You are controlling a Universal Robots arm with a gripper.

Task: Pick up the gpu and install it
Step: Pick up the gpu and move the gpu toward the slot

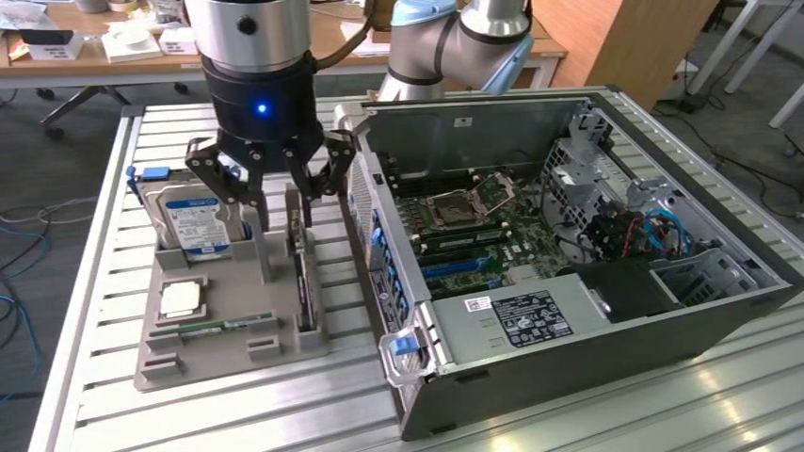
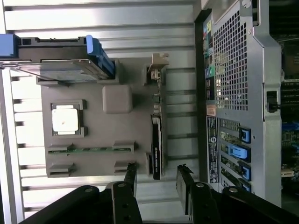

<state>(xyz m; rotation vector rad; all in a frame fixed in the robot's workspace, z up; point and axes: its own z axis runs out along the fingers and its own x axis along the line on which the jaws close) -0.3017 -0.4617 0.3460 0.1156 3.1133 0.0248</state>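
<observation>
light: bright, even | glare: metal table slats [image 2: 25,140] washed white | shadows: soft, inside computer case [image 1: 590,367]

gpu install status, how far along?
Done: nothing seated; the gpu stands on edge in the grey tray. In hand: the gripper is open over the card, a finger to each side, not closed on it. Left: the pickup and the install in the open pc case.
</observation>
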